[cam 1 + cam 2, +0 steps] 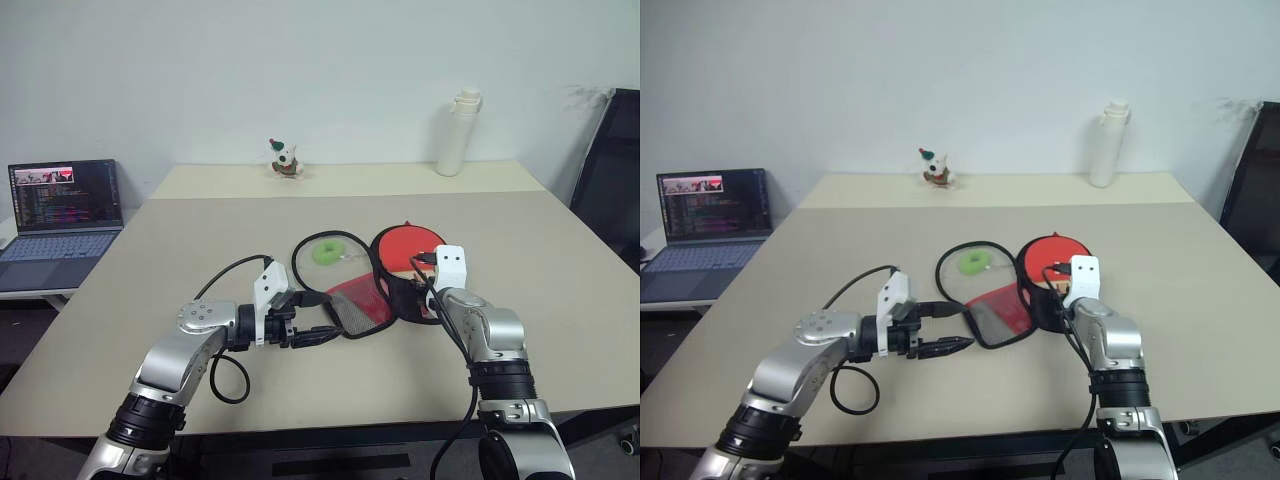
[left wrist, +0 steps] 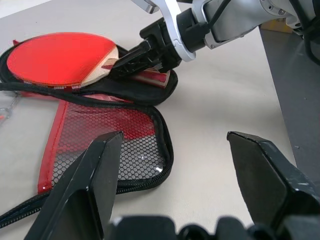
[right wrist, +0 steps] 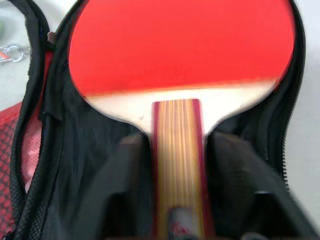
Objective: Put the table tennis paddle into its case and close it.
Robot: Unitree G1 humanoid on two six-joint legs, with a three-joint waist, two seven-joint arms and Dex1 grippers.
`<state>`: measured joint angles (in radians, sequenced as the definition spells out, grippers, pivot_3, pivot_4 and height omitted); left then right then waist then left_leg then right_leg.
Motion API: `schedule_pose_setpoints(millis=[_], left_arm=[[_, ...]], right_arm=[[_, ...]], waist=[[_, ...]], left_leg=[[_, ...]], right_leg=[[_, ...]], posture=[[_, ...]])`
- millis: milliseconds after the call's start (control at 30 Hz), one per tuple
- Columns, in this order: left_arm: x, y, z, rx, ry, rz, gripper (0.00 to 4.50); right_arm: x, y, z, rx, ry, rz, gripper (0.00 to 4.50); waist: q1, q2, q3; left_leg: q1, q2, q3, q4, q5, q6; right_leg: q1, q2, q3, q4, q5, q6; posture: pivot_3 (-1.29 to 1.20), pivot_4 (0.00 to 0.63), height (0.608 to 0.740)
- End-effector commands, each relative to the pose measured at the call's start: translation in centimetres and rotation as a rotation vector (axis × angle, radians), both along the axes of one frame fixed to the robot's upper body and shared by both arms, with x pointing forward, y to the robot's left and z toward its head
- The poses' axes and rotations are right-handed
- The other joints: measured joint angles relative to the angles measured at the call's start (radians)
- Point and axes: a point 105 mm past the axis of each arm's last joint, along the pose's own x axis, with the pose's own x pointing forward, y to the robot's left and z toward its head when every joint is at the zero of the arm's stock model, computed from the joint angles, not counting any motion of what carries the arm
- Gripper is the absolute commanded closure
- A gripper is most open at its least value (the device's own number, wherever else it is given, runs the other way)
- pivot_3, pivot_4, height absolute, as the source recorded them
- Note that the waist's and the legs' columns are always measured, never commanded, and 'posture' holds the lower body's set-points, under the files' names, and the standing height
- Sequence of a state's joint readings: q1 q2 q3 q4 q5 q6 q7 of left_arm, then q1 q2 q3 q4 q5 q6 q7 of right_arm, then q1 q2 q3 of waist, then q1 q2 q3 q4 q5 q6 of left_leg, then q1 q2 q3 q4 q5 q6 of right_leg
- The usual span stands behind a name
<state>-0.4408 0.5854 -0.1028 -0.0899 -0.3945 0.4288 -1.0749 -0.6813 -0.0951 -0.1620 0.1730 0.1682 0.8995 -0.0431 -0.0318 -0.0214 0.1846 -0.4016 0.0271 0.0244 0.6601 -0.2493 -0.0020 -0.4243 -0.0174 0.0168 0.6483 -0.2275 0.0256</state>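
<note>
Right wrist view: paddle (image 3: pixel 180 55) handle end possibly hidden.

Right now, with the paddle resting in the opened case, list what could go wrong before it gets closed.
1. The right gripper straddles the handle of the table tennis paddle with fingers apart; pulling back carelessly could drag the paddle out of the case.
2. The mesh flap lies folded out flat beside the paddle; the open left gripper may snag the mesh rather than lift its edge.
3. The green ring pull lies within the flap's outline, awkward to reach.
</note>
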Motion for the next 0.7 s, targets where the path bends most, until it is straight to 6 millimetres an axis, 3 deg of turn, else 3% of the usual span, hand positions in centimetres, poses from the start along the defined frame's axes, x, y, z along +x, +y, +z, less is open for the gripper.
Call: schedule_pose_setpoints(millis=[33,67,167,333,400,500,700], left_arm=[[-0.3,0.2,1.1,-0.011,-0.048,0.003,0.89],[-0.2,0.5,0.9,-0.008,-0.041,0.018,0.89],[0.1,1.7,0.5,-0.004,-0.016,0.078,0.89],[2.0,4.6,-0.1,0.016,-0.014,0.241,0.89],[3.2,5.9,-0.5,0.039,-0.023,0.315,0.89],[5.4,7.2,-1.1,0.067,-0.023,0.435,1.51],[7.5,6.8,-2.2,0.087,0.014,0.487,3.76]], right_arm=[[0.2,0.9,2.7,-0.009,-0.101,0.035,0.75],[0.0,1.4,3.2,0.007,-0.115,0.065,0.38],[-1.3,2.4,5.1,0.028,-0.17,0.171,0.38],[-4.9,3.5,8.2,0.038,-0.257,0.424,0.38],[-7.1,3.9,8.9,0.132,-0.235,0.565,0.38],[-8.9,3.0,9.3,0.123,-0.226,0.654,0.35],[-8.5,1.5,9.7,0.066,-0.233,0.616,0.35]], waist=[[0.0,0.0,0.0],[0.0,0.0,0.0],[0.0,0.0,0.0],[0.003,0.0,0.0],[0.004,0.0,0.0],[0.005,0.0,0.0],[0.005,-0.001,0.0]], left_leg=[[0.0,0.0,0.0,0.0,0.0,0.0],[0.0,0.0,0.0,0.0,0.0,0.0],[0.0,0.0,0.0,0.0,0.0,0.0],[0.0,0.0,-0.001,0.0,0.0,0.0],[0.0,0.0,-0.001,0.0,0.0,0.0],[0.001,0.0,-0.002,0.001,0.0,0.0],[0.001,-0.001,-0.001,0.001,0.0,0.0]], right_leg=[[0.0,0.0,0.0,0.0,0.0,0.0],[0.0,0.0,0.0,0.0,0.0,0.0],[0.0,0.0,0.0,0.0,0.0,0.0],[0.0,0.0,-0.001,0.0,0.0,0.0],[0.001,0.0,-0.001,0.0,0.0,0.0],[0.002,0.0,-0.002,0.0,0.0,0.0],[0.002,-0.001,-0.002,-0.001,0.0,0.0]], posture=[[0.0,0.15,0.74],[0.0,0.15,0.74],[0.0,0.15,0.74],[0.0,0.15,0.74],[0.0,0.15,0.74],[0.0,0.15,0.74],[0.0,0.15,0.74]])
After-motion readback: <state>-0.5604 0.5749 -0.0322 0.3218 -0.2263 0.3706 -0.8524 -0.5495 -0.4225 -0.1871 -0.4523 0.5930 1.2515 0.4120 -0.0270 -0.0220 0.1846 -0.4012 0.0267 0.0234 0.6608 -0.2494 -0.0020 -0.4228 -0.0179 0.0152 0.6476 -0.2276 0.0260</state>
